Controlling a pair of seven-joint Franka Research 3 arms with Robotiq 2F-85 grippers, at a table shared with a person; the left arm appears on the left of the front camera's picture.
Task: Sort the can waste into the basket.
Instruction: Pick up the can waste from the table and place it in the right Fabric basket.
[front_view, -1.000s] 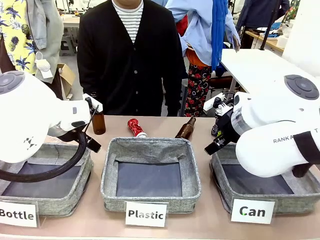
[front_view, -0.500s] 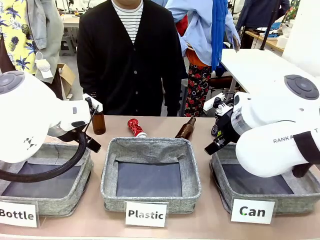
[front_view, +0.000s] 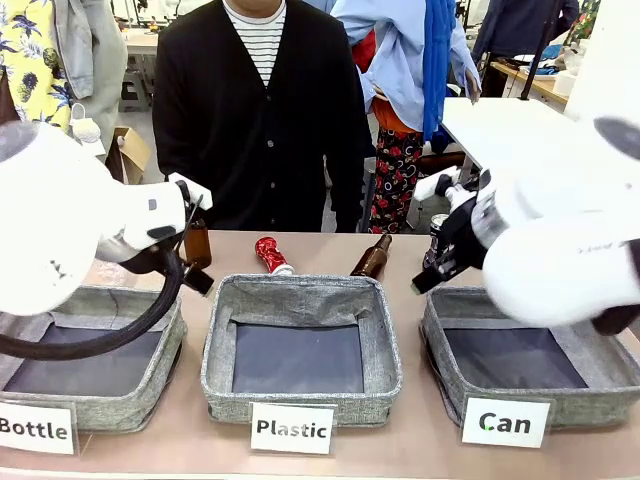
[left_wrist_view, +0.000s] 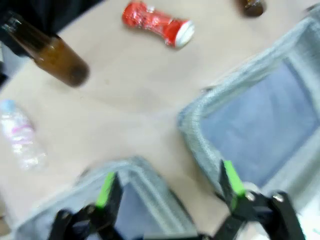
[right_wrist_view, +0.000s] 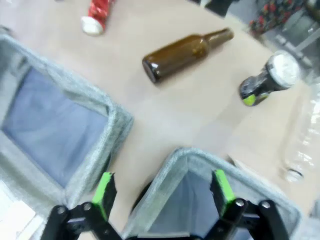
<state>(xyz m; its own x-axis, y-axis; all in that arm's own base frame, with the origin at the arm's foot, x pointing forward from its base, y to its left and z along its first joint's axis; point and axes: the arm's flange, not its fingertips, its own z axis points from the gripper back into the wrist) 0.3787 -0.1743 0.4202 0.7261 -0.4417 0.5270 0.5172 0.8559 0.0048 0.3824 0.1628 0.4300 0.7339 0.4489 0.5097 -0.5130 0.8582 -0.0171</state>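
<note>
Left wrist view: crumpled red can (left_wrist_view: 156, 22) lies sideways, silver end showing; both jaws wide.

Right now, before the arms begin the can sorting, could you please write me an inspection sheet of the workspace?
Surface: tan table, three baskets in a row along the near side.
Job's things: red can lies on its side beyond the Plastic basket; black can stands beyond the Can basket; neither is held.
Clutter: upright brown bottle, lying brown bottle, clear plastic bottle, second clear bottle, Bottle basket.
Grippers: left gripper open, holding nothing; right gripper open, holding nothing, above the Can basket's corner.
Cables: black cable loops under the left arm over the Bottle basket.
Surroundings: person in a dark cardigan at the far side.
</note>
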